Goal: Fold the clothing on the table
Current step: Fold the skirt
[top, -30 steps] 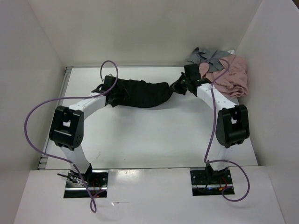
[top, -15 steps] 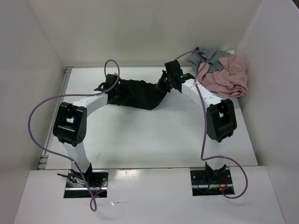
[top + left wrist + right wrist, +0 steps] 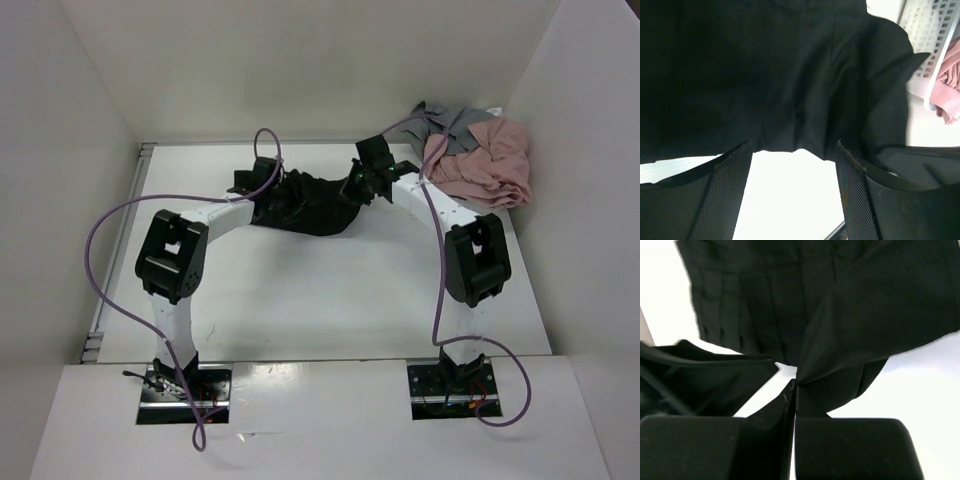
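The right pincer (image 3: 795, 395), closed, pinches a fold of the pleated black clothing (image 3: 765, 300) above the white table (image 3: 925, 385).

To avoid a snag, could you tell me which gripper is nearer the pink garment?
Right. The right gripper holds the clothing's end toward the pink garment; the left gripper is over the clothing's middle.

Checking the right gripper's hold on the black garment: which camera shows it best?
Right wrist view: the right gripper is shut, a fold of the black garment pinched between its fingers. The top view shows it only small, at the garment's right end; the left wrist view shows fabric, not that grip.
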